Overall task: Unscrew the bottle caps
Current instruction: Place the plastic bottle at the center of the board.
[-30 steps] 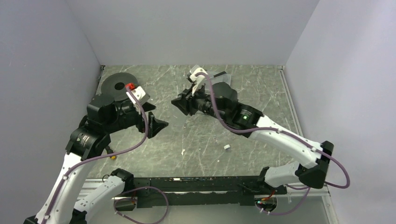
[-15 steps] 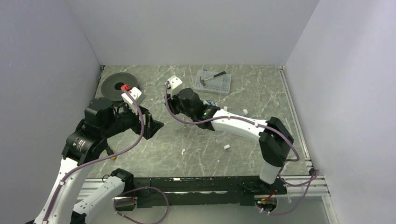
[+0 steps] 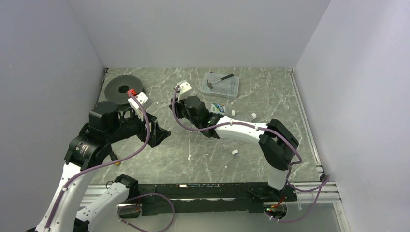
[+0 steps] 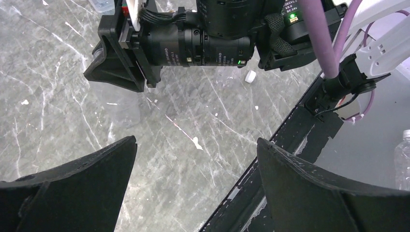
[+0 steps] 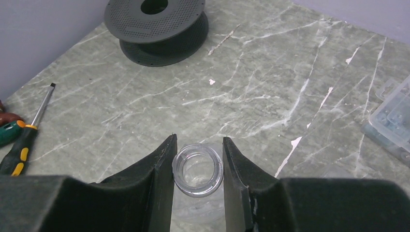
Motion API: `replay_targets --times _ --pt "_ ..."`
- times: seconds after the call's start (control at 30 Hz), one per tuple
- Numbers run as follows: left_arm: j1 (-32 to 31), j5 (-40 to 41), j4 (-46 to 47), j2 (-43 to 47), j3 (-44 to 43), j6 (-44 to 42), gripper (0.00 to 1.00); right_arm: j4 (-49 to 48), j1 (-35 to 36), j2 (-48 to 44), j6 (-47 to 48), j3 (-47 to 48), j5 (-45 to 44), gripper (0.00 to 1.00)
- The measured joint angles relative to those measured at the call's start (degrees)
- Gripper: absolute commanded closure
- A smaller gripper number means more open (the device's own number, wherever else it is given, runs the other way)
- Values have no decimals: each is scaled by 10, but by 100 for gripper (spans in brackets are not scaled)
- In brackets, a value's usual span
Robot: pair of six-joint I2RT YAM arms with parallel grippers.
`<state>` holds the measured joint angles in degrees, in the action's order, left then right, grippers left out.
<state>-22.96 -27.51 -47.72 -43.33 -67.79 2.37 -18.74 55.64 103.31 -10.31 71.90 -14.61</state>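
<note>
Right wrist view: the right gripper (image 5: 198, 141) is clamped on the bare, capless neck of a clear bottle (image 5: 198, 171), with one finger on each side of the open mouth. On the marble table (image 5: 270, 72), a dark perforated spool (image 5: 157, 26) sits at eleven o'clock from the grip. A screwdriver (image 5: 24, 140) lies at nine o'clock and a clear tray (image 5: 394, 121) at three.

From above, a white cap (image 3: 235, 152) lies loose at five o'clock from that gripper. A second cap (image 3: 232, 112) and a third cap (image 3: 253, 116) lie at three o'clock, near a short bottle (image 3: 217, 108) whose blue-and-white label is too small to read.

The left gripper (image 4: 196, 150) hangs with its jaws wide apart, holding nothing. Its camera shows "V3.0" and "DC 24V" printed on the right arm's motor housing (image 4: 203, 41).
</note>
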Motion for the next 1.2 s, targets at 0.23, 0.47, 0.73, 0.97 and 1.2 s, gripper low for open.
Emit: replay_targets --times 0.23,0.47,0.73,0.97,1.2 --pt "0 -10 0 -1 0 0 1 -2 1 3 -6 1 -1 41" --pt "0 -12 2 -4 0 0 1 12 1 2 -13 1 1 13" --pt "0 -12 3 -4 0 0 1 64 0 -7 -14 21 12 0" --pt "0 -12 6 -4 0 1 1 100 0 -29 -17 63 31 0" --pt "0 -12 12 -4 0 2 1 127 -1 -33 -28 70 42 0"
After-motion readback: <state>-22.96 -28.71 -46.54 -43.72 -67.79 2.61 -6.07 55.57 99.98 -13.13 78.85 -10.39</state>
